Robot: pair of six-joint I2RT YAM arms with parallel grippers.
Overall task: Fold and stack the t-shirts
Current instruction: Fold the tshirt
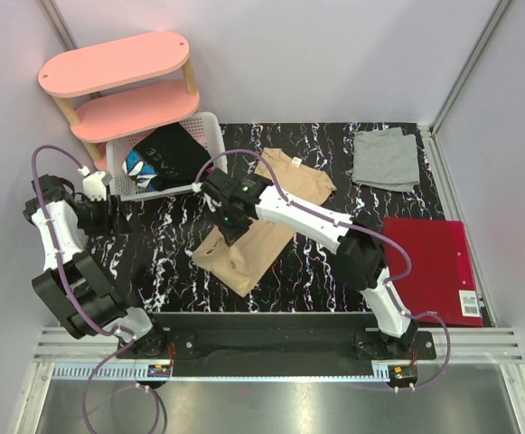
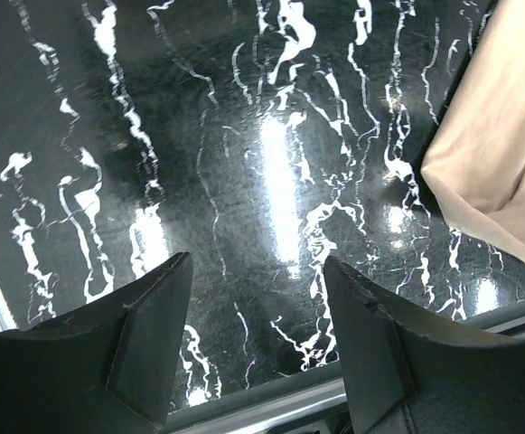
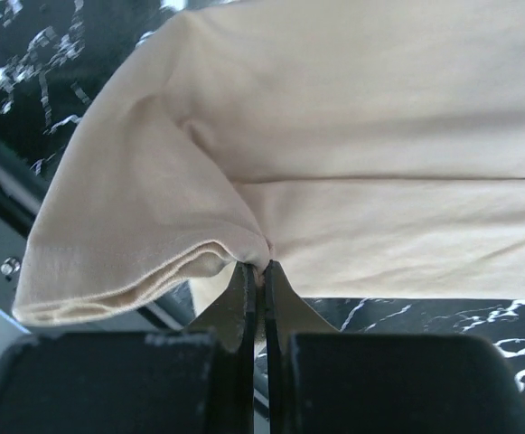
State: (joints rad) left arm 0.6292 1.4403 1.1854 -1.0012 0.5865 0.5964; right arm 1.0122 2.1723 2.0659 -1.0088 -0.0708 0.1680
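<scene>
The tan-beige t-shirt [image 1: 262, 237] lies partly folded in the middle of the black marbled table. My right gripper [image 1: 229, 220] is shut on a pinch of its edge; in the right wrist view the jaws [image 3: 262, 267] are closed on the tan cloth [image 3: 352, 136], which bunches and lifts there. The light grey t-shirt [image 1: 386, 158] lies folded at the far right. My left gripper [image 1: 117, 215] is open and empty at the left, over bare table [image 2: 271, 181]; a corner of the tan shirt [image 2: 506, 163] shows at its right.
A white basket [image 1: 210, 136] with dark clothes stands at the back left, beside a pink two-tier shelf [image 1: 117, 63]. A flat red folder [image 1: 434, 267] lies at the right. The metal rail [image 1: 271, 344] runs along the near edge.
</scene>
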